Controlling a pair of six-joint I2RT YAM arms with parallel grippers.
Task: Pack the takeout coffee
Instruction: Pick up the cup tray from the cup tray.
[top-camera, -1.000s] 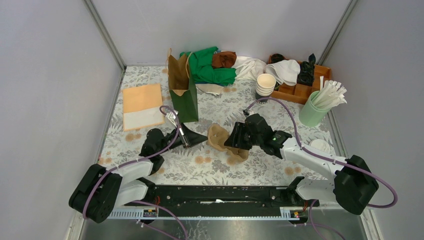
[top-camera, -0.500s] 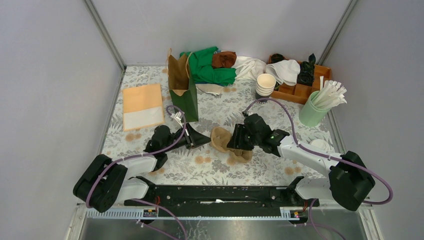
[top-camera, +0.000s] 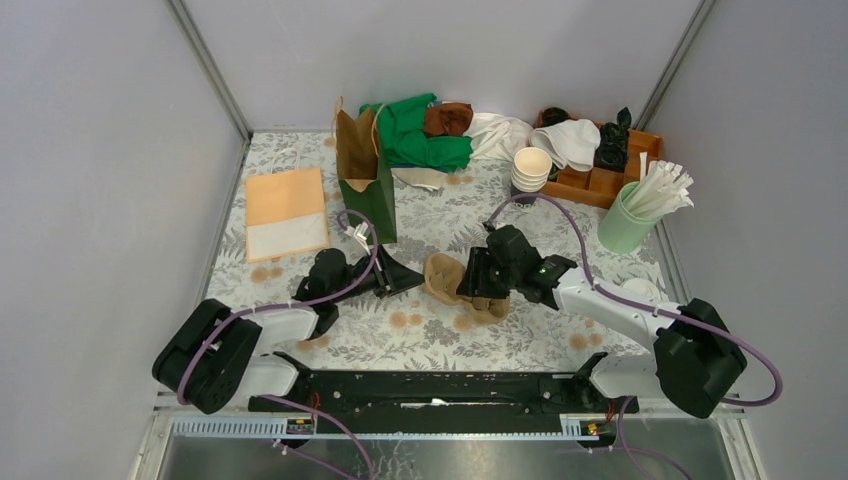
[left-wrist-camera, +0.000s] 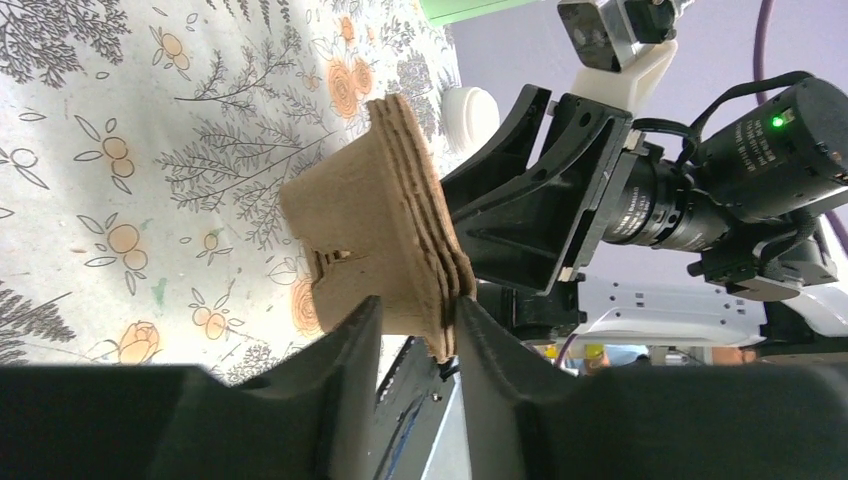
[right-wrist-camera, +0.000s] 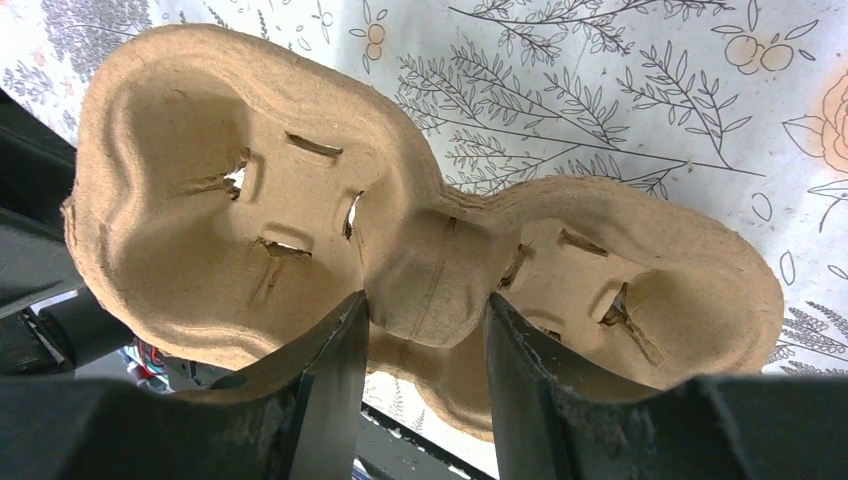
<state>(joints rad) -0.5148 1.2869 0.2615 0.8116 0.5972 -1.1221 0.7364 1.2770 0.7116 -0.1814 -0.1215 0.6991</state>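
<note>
A stack of brown pulp cup carriers (top-camera: 441, 276) is held tilted above the table's middle. My right gripper (top-camera: 481, 285) is shut on its central ridge (right-wrist-camera: 430, 285), and both fingers press the ridge in the right wrist view. My left gripper (top-camera: 414, 278) reaches in from the left, open. Its fingers (left-wrist-camera: 350, 340) straddle the near end and rim of the carrier stack (left-wrist-camera: 370, 240). A stack of round white lids stands on the table by the right arm, partly behind its cable. It also shows in the left wrist view.
An open green paper bag (top-camera: 370, 190) stands behind the left gripper. An orange and white napkin (top-camera: 285, 212) lies at left. Lidless cream cups (top-camera: 531, 168), a wooden tray (top-camera: 612, 170), a green cup of straws (top-camera: 630, 215) and piled cloths (top-camera: 425, 135) line the back.
My left gripper has moved right to the carrier stack and its jaws have opened around the stack's end. The right gripper has kept its hold, shifting slightly right.
</note>
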